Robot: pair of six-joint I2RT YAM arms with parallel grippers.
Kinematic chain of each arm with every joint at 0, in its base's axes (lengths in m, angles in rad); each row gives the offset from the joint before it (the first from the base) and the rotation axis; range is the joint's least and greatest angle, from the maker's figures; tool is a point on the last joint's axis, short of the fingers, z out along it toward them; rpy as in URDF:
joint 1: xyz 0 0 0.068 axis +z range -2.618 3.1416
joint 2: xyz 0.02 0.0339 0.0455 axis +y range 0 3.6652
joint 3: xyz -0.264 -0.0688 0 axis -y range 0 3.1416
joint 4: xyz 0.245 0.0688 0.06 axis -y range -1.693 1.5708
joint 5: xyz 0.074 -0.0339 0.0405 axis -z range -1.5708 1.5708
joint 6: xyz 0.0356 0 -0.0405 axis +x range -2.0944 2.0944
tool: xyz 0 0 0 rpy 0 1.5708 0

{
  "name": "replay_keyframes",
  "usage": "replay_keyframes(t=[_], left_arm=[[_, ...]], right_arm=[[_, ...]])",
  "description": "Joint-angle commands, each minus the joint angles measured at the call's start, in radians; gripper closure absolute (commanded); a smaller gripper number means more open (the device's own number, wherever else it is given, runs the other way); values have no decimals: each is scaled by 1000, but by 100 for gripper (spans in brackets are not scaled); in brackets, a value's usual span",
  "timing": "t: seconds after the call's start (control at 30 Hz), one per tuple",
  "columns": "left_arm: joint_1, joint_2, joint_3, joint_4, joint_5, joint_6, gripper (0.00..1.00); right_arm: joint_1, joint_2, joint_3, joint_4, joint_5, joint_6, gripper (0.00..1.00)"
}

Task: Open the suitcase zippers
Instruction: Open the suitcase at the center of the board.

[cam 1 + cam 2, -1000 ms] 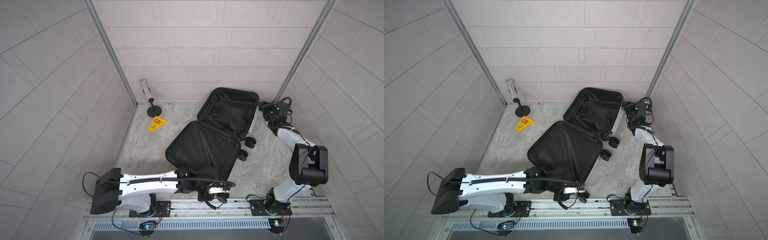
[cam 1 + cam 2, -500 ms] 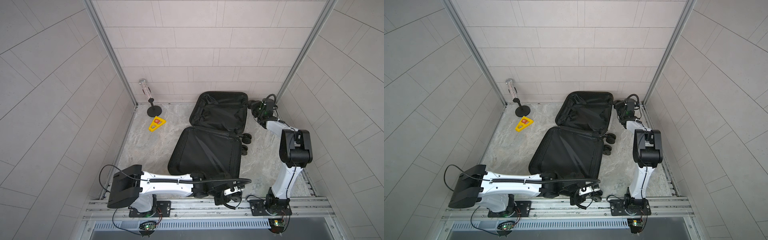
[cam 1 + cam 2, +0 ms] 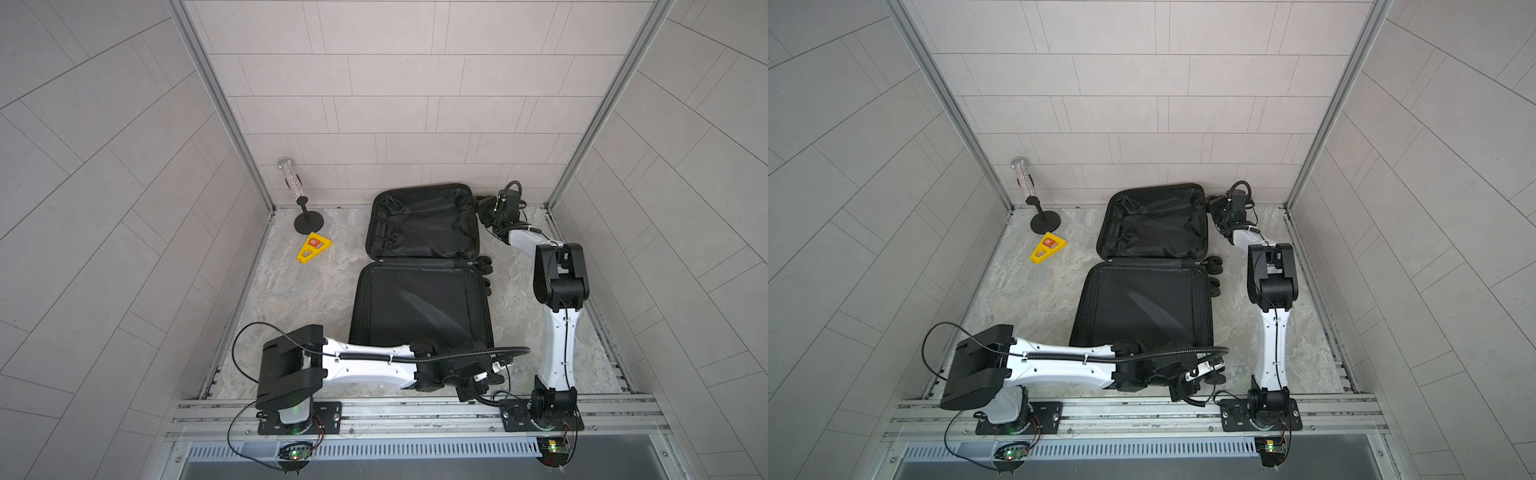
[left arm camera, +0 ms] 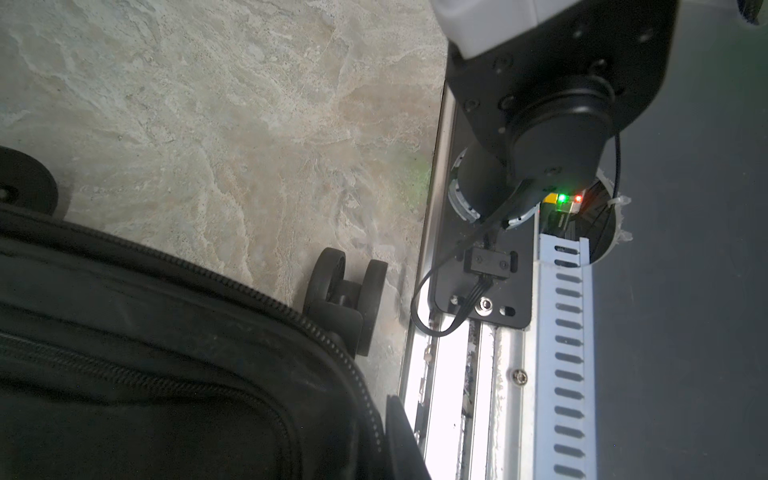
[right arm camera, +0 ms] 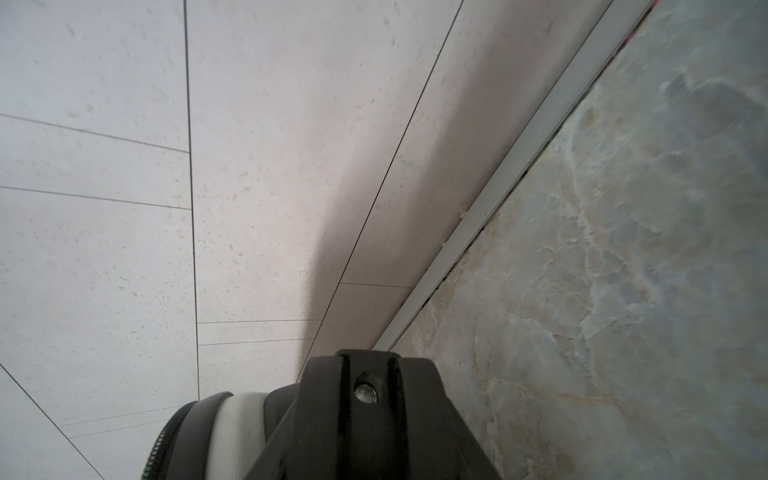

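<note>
The suitcase (image 3: 419, 307) lies open in the middle of the marble tabletop (image 3: 291, 299). Its 2 halves are spread apart with the black lining up, 1 by the back wall and 1 toward the rail. The zippers (image 4: 266, 297) run unfastened along the rim, and no pull shows.

The left gripper (image 3: 498, 367) has its jaws closed at the near half's right corner, beside a wheel (image 4: 345, 291). I cannot tell whether it pinches anything. The right gripper (image 3: 482, 203) is at the far half's right corner, against the white shell. Its opening and hold cannot be told.

The unzipping looks finished. The next move likely calls for both arms to let go and back off without dragging the case.
</note>
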Motion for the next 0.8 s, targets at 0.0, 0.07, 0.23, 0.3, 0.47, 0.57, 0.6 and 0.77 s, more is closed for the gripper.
replay_keyframes(t=[0.0, 0.07, 0.23, 0.3, 0.47, 0.57, 0.6, 0.77], left_arm=[[32, 28, 69, 171, -14, 39, 93], [35, 21, 70, 168, -15, 34, 80], [80, -54, 68, 105, -46, -19, 46], [113, -99, 69, 65, -46, -53, 35], [230, -245, 58, -65, -145, -93, 0], [364, -366, 6, -95, -235, -112, 0], [428, -409, -23, -92, -263, -129, 0], [798, -596, -199, -18, -358, -210, 0]], right_arm=[[45, 7, -1, -88, -79, -132, 94], [37, 0, -7, -92, -84, -155, 82], [-2, -60, -31, -123, -58, -180, 55], [-25, -107, -50, -135, -39, -198, 47], [-91, -271, -150, -184, 3, -318, 34], [-130, -400, -254, -225, 53, -448, 0], [-142, -448, -298, -230, 70, -488, 0], [-167, -655, -538, -203, 165, -710, 0]])
